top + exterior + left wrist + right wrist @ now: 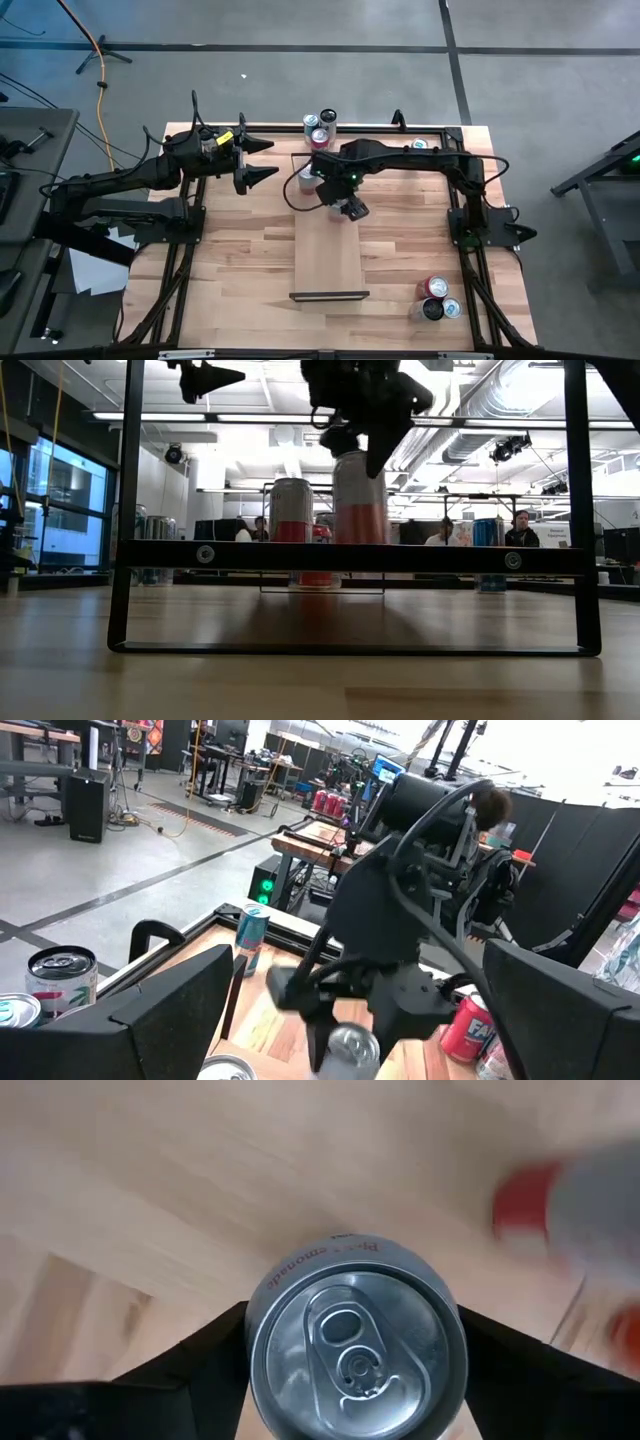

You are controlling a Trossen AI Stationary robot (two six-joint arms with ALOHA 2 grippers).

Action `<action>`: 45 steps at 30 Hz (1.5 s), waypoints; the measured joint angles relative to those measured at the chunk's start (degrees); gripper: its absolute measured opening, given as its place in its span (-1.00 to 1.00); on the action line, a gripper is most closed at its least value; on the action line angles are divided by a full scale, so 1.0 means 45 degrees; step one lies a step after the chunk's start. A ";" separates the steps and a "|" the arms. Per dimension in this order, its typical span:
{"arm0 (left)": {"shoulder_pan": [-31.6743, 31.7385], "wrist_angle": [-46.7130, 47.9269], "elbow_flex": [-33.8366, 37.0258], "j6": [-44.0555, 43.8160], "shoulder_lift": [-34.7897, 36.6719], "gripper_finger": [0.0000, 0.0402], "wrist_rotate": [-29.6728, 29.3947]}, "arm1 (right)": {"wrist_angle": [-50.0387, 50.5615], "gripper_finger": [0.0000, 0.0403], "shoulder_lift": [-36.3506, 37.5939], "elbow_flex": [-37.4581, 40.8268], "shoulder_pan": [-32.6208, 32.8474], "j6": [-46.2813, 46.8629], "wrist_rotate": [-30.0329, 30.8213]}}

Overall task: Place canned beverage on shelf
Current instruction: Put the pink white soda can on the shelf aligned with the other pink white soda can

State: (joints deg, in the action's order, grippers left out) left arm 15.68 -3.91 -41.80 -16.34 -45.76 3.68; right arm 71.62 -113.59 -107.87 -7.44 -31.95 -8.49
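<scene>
From above, we see the shelf (328, 255) lying along the middle of the bench (240, 270), a black rail at its near end. The right tool (351, 209) reaches in over the shelf's far end; the can it works on is hidden under it here. The left tool (258, 160) hangs over the bench's far left part, its fingers spread wide apart and empty. Three cans (319, 128) stand together at the far edge, and three more cans (437, 299) stand at the near right corner.

From bench height, we look through the black rail (350, 557) and see the can (359, 500) just above the shelf, the right tool (362, 435) holding its top from above. A second can (291, 510) stands just beside it, farther back.

In the left wrist view, the right tool (345, 1025) sits over the can's silver lid (352, 1048), with the left tool's own fingers (170, 1015) set wide apart.

In the right wrist view, we look straight down on the can (355, 1345), its pull tab up, with a dark finger (215, 1345) against each side of it: the right tool is clamped on the can, which hangs just above pale wood.
</scene>
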 joint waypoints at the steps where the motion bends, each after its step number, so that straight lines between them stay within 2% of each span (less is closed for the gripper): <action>1: 0.0000 0.0020 0.0004 0.0000 0.0000 0.94 0.0000 | 0.0110 0.39 0.0068 0.0000 -0.0002 0.0867 0.0121; 6: 0.0010 0.0063 0.0004 0.0005 0.0000 0.94 0.0000 | 0.0056 0.39 0.0362 -0.0001 -0.0010 0.5345 0.1385; 14: 0.0010 0.0067 0.0004 0.0228 0.0000 0.94 0.0001 | -0.0012 0.39 0.0338 -0.0005 -0.0015 1.1779 0.4125; 19: 0.0010 0.0134 0.0004 0.0335 0.0000 0.94 0.0000 | -0.0381 0.39 0.0328 -0.0005 -0.0015 1.4283 0.4498; 24: 0.0009 0.0264 0.0004 0.0336 0.0000 0.94 0.0005 | -0.0612 0.45 0.0150 -0.0005 -0.0007 1.5725 0.4685; 39: 0.0005 0.0255 0.0004 0.0340 0.0000 0.94 0.0003 | -0.0931 0.54 -0.0502 -0.0024 -0.0015 1.6268 0.4882; 45: 0.0005 0.0250 0.0004 0.0345 0.0000 0.94 0.0002 | -0.0956 0.56 -0.0502 -0.0024 -0.0015 1.6148 0.4530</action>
State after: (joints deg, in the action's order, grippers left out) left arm 15.70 -2.79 -41.78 -14.79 -45.76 3.69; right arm 67.32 -115.85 -107.98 -7.51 40.71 11.89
